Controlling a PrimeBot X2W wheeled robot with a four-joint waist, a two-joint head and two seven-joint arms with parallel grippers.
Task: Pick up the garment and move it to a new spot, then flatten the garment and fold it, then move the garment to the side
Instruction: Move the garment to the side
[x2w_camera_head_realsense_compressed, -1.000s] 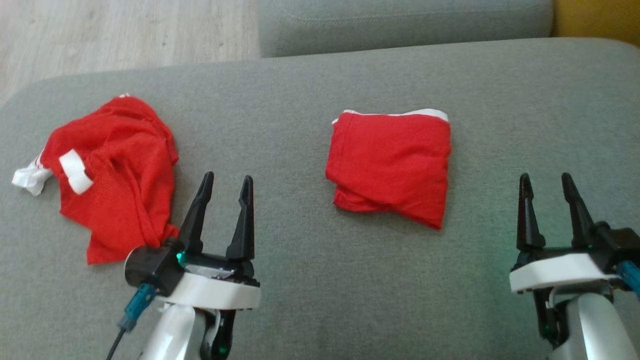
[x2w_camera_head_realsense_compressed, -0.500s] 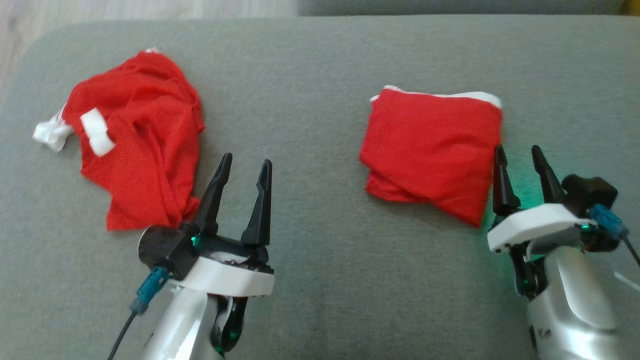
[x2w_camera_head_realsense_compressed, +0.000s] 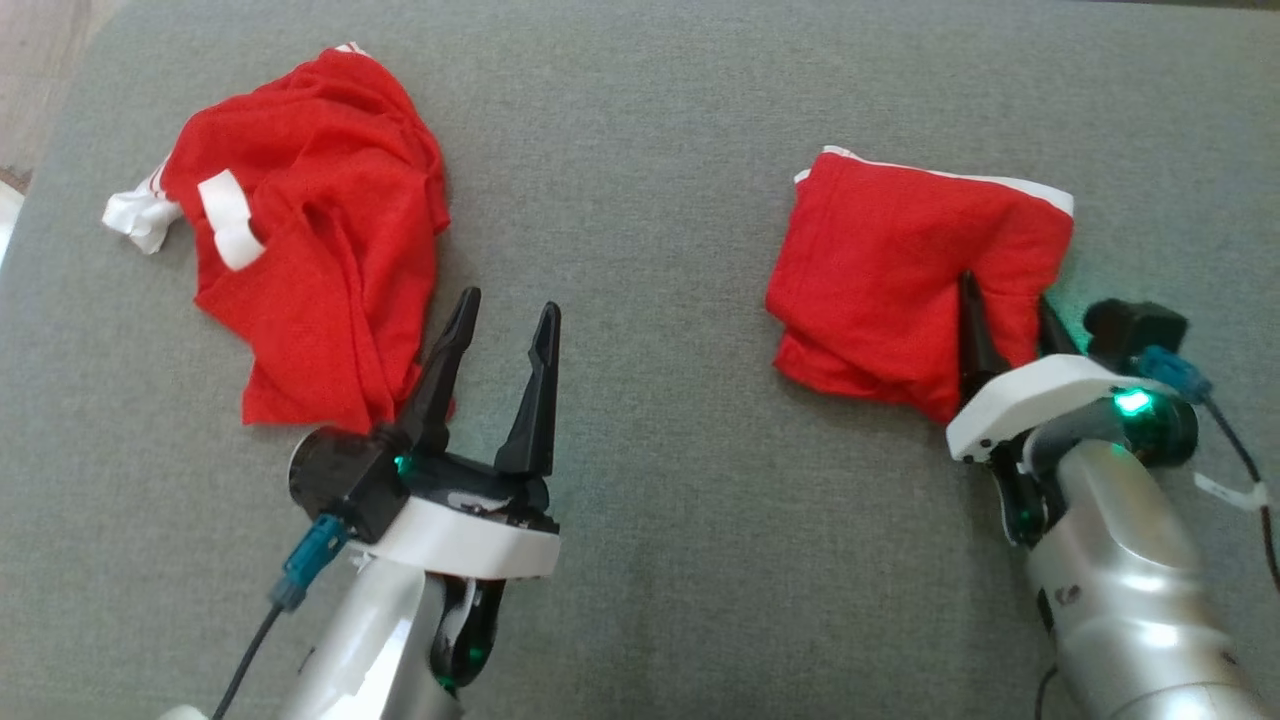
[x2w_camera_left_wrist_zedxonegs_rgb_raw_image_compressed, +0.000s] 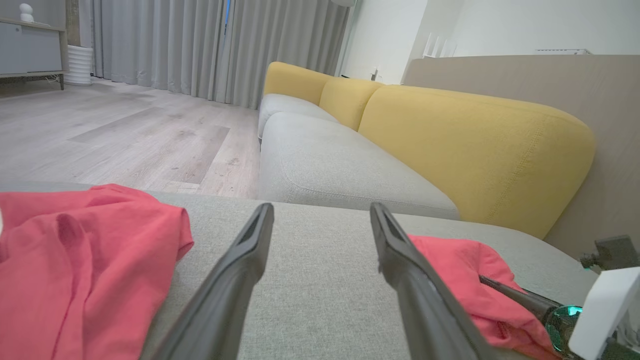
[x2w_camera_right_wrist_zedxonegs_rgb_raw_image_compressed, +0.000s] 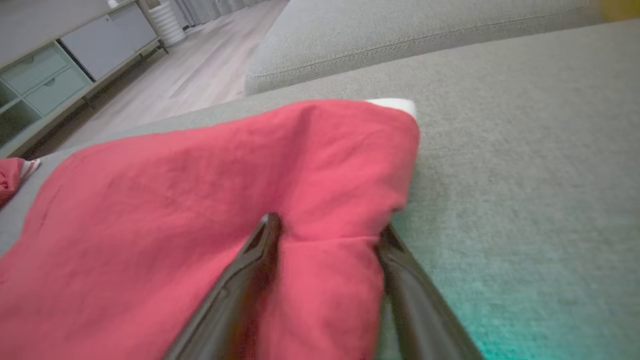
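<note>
Pushed the right gripper (x2w_camera_head_realsense_compressed: 1005, 300) forward since a sec ago, off the bare grey sofa cushion (x2w_camera_head_realsense_compressed: 650, 560) and onto the folded red garment (x2w_camera_head_realsense_compressed: 890, 260). Fingers spread, straddling a ridge of cloth at its near right edge, not pinched yet. Sits right of centre on that cushion, white band along the far edge. Over on the left: wide-open left gripper (x2w_camera_head_realsense_compressed: 508, 305), holding nothing, parked just beside a crumpled red garment (x2w_camera_head_realsense_compressed: 310, 260).

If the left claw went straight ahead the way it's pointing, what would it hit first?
Nothing right away: the left claw points across bare grey cushion, between the crumpled red garment and the folded red garment. Its left finger passes close to the crumpled one, so a brush is possible.
</note>
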